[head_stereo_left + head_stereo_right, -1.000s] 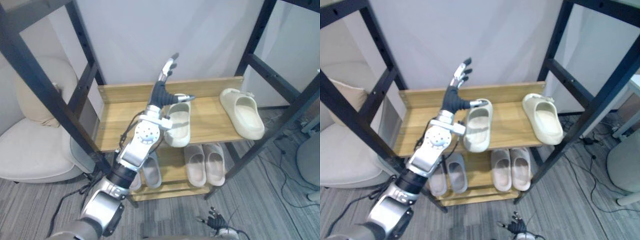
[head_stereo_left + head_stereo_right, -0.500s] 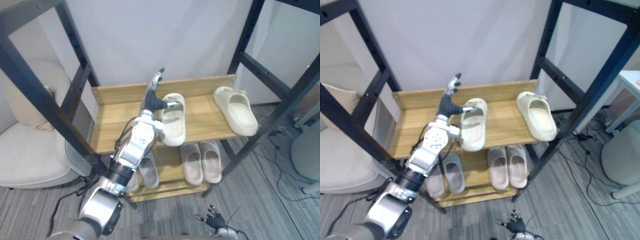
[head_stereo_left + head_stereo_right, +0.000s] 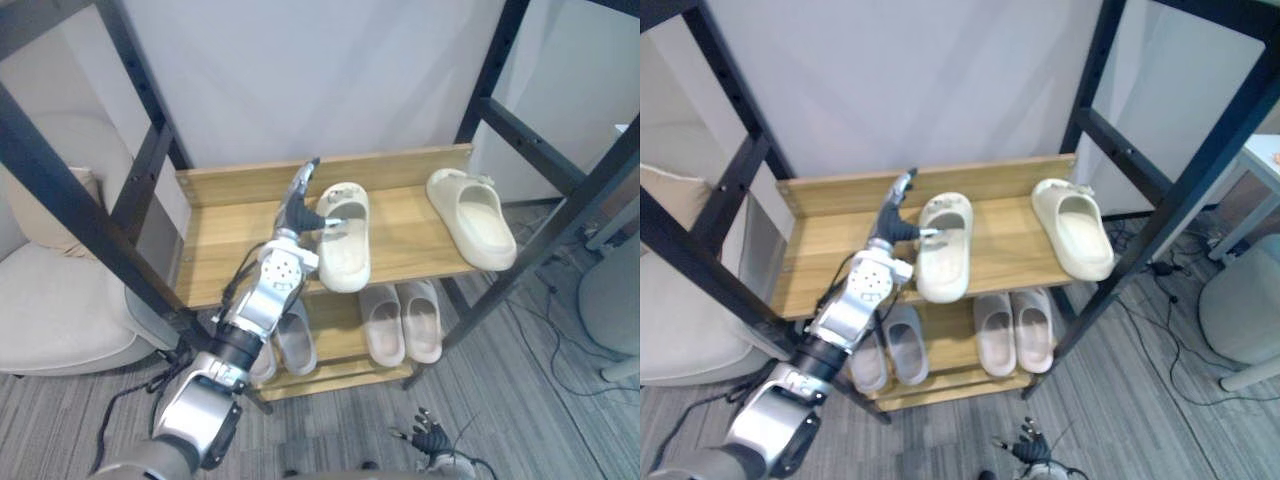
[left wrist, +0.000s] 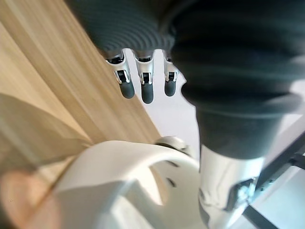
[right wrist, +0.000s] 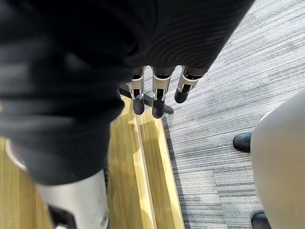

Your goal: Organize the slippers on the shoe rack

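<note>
Left robot hand (image 3: pixel 303 205) stands at the 9 o'clock side of a cream slipper (image 3: pixel 343 245) on the upper shelf (image 3: pixel 225 240) of the shoe rack (image 3: pixel 400 165), fingers straight and pointing to 12 o'clock, thumb stretched out over the slipper's strap; the hand is wide, with nothing clasped, and whether the thumb presses the strap cannot be told. Right robot hand (image 3: pixel 432 440) hangs low at 6 o'clock, fingers relaxed, idle. This slipper lies near the middle of the shelf, strap end toward 12 o'clock, open heel end at or just over the front edge. Its mate (image 3: pixel 472 220) lies well apart at 3 o'clock, turned slightly askew. On the lower shelf sit a pale pink pair (image 3: pixel 403 322) and a grey pair (image 3: pixel 295 340), the latter partly behind the arm. Main hazard, as judged: a flat-handed sideways push gives little control, so the slipper may pivot about its heel instead of sliding, or skid off the front edge and drop to the shelf below. A thumb caught under the strap could tip it on its side. Too long a push would knock the mate further askew. Both cream slippers are thick-soled, smooth and matte, with one broad strap; they appear light and soft, likely to slide readily on the wood.
</note>
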